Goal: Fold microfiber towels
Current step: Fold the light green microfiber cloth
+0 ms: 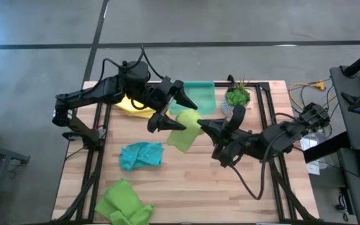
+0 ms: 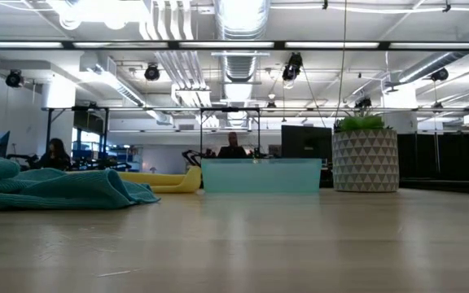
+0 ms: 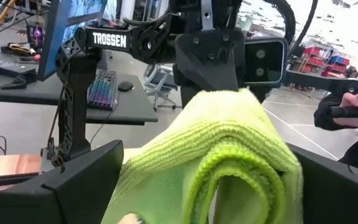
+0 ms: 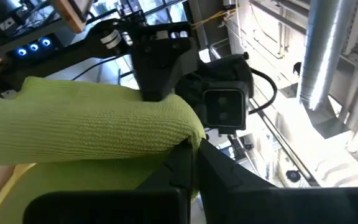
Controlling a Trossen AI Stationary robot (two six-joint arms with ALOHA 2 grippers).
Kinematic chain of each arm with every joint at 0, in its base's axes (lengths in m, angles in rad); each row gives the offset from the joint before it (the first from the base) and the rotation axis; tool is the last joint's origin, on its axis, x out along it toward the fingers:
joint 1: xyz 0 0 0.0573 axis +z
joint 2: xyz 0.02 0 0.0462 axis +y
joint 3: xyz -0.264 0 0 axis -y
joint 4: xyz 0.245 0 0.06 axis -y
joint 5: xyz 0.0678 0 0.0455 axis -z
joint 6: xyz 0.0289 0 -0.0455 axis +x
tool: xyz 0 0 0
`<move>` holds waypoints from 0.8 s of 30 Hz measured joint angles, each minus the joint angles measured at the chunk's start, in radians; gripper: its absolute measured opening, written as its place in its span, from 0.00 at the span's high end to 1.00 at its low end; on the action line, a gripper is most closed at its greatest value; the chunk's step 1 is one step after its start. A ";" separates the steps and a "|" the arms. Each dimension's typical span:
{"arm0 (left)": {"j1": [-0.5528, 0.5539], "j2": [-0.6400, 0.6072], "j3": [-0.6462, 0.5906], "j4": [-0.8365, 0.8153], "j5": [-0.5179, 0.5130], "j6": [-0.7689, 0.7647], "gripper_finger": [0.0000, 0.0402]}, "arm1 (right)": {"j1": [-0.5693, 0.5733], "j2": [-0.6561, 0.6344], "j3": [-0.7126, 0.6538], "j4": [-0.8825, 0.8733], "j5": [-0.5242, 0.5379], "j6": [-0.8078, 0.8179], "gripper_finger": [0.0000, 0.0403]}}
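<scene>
While both arms meet over mid-table in the high view, a lime green towel (image 1: 185, 129) hangs between them, off the wood. Left gripper (image 1: 175, 107) is open at its far-left edge; right gripper (image 1: 210, 129) has the right edge. Teal-blue towel (image 1: 141, 155) lies crumpled near-left of centre, second lime towel (image 1: 124, 201) at the near-left edge, yellow towel (image 1: 136, 105) far left under the left arm. Green tray (image 1: 202, 97) and potted plant (image 1: 237, 96) sit along the far side.

Low view: teal-blue towel left, yellow towel and tray behind, planter right; no grippers seen.

Left wrist: fingers (image 3: 82, 180) open w/ lime cloth bunched between.

Right wrist: fingers (image 4: 185, 168) shut on the fold.
</scene>
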 joint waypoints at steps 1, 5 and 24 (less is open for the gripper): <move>0.000 0.000 0.000 0.000 0.000 -0.001 0.01 | -0.001 0.000 0.000 0.013 -0.001 0.000 0.98; -0.003 0.000 0.000 0.002 0.000 -0.001 0.01 | -0.005 0.000 0.000 0.059 -0.003 -0.016 0.98; -0.021 0.045 0.000 0.087 0.000 -0.003 0.01 | -0.059 0.000 0.000 0.139 -0.056 -0.025 0.98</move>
